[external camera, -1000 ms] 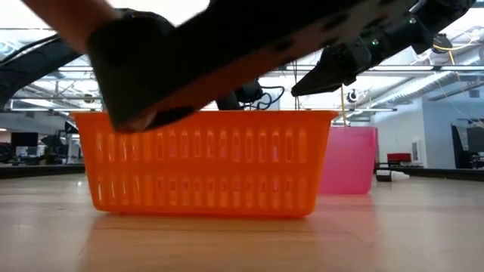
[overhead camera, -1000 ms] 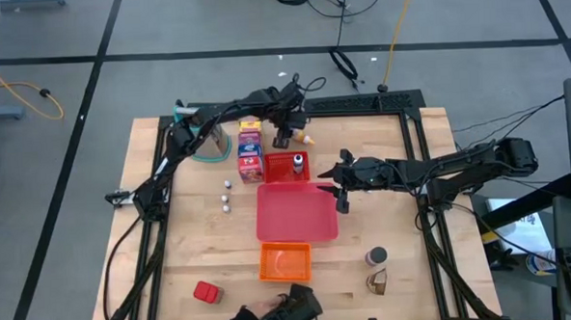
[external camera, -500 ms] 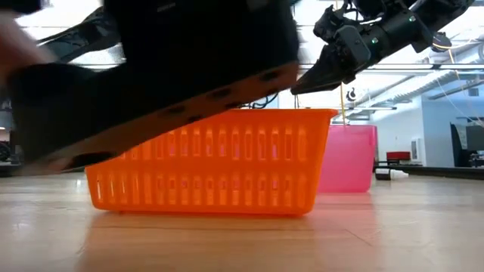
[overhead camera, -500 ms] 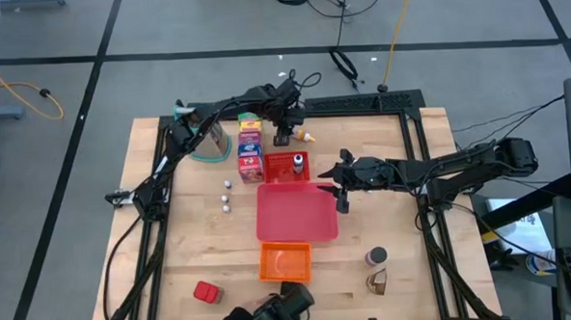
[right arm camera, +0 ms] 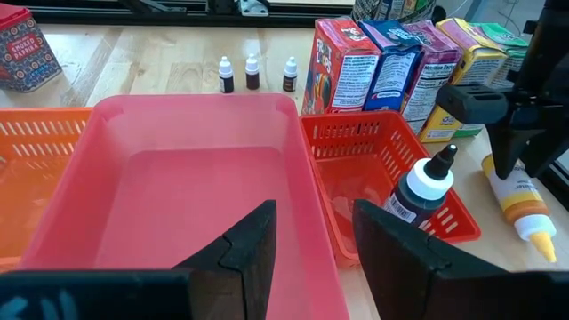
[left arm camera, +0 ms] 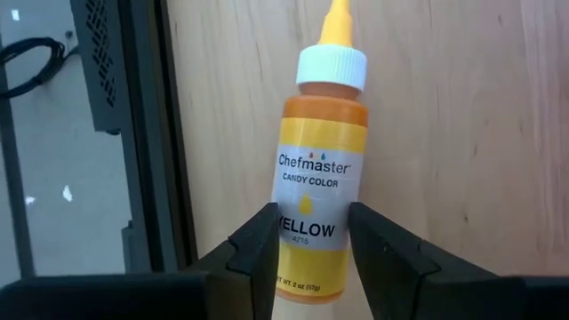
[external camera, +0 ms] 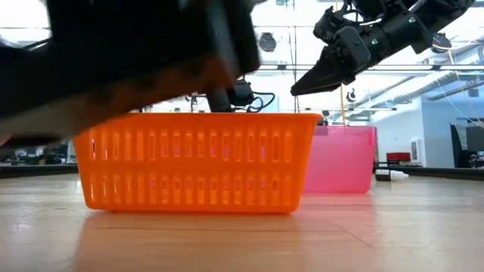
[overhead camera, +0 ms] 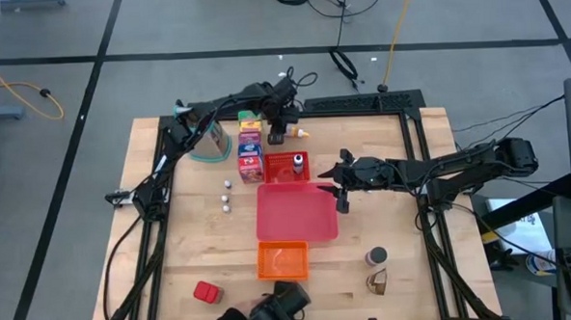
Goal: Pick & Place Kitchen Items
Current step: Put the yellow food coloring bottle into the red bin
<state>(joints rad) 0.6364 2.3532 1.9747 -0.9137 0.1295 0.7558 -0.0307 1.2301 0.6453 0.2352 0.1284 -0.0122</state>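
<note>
The left gripper (overhead camera: 277, 136) has its fingers (left arm camera: 258, 244) around the yellow bottle (left arm camera: 320, 182) lying on the desk (overhead camera: 404, 222) at the far edge; on such a narrow hold it could roll or slip free. The small red basket (right arm camera: 356, 147) holds one dark bottle (right arm camera: 418, 194), the pink tray (right arm camera: 178, 204) nothing, with the right gripper (overhead camera: 341, 202) open above its rim.
</note>
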